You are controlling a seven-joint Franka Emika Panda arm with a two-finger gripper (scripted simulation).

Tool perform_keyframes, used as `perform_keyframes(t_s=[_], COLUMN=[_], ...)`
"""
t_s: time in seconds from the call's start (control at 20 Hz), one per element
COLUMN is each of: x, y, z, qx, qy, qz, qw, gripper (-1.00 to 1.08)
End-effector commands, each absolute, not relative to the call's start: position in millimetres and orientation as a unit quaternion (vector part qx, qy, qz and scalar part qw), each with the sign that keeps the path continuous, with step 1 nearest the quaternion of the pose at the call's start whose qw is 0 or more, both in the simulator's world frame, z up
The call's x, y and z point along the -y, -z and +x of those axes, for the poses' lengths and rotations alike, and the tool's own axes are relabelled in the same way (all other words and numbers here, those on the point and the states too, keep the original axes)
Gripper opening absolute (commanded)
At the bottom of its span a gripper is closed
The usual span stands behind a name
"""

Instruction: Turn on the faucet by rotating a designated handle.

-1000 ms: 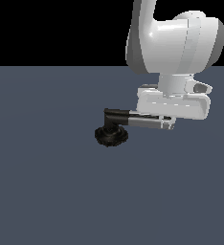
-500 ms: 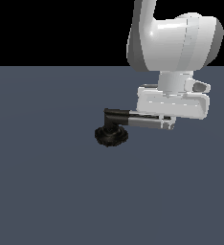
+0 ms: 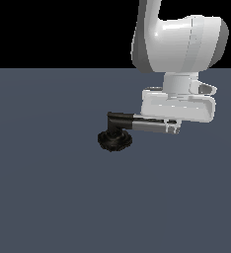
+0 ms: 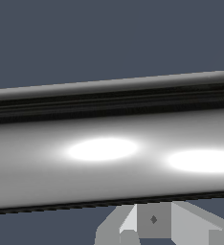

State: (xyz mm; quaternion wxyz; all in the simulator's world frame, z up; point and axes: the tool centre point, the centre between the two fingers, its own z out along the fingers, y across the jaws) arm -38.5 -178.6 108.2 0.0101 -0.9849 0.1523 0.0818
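Observation:
The faucet [image 3: 115, 140] has a black ribbed round base and a short black elbow [image 3: 118, 120]. Its chrome handle [image 3: 154, 126] sticks out level toward the exterior view's right. My gripper [image 3: 173, 129] hangs from the white arm right at the handle's free end. Its fingers sit close together against the bar, not around it. In the wrist view the handle [image 4: 109, 148] fills the frame as a wide shiny cylinder. The grey fingertips [image 4: 152, 221] show together just past its edge.
The faucet stands on a flat dark grey-blue floor [image 3: 53, 197]. The big white arm body [image 3: 179, 44] towers above the handle's end.

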Motion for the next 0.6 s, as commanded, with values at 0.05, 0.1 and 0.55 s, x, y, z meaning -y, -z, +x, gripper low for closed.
perform_keyframes(t_s=[0.05,0.1,0.55], x=[206.3,207.0,213.5], y=[-109.1,-109.1,-109.6], z=[59.7,62.4,82.5], qx=[-0.156,-0.156,-0.157], qy=[-0.001,-0.001,0.0], qz=[-0.988,-0.988,-0.988], qw=[0.0,0.0,0.0], gripper=[-1.0,-1.0,-1.0])
